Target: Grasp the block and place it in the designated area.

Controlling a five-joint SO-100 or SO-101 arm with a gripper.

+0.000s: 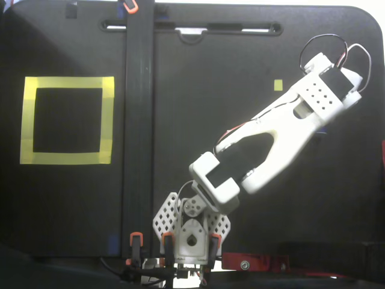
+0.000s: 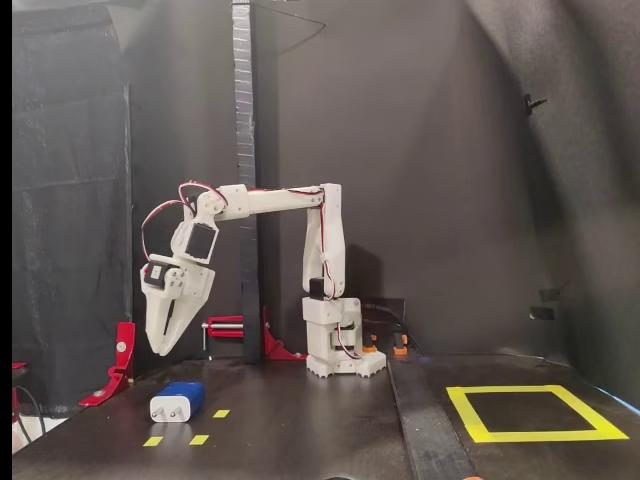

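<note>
Jaws hanging above block, apart from it, looking pressed together; yellow square lying far across tabletop, unobstructed.

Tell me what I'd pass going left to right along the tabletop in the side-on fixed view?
Red clamp → blue block with the gripper above it → white arm base → yellow tape square.

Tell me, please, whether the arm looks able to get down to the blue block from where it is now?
Probably yes. In the side fixed view the gripper hangs above the block, fingers pointing down, nothing between them. The block lies alone on the table, apart from the small yellow squares.
</note>
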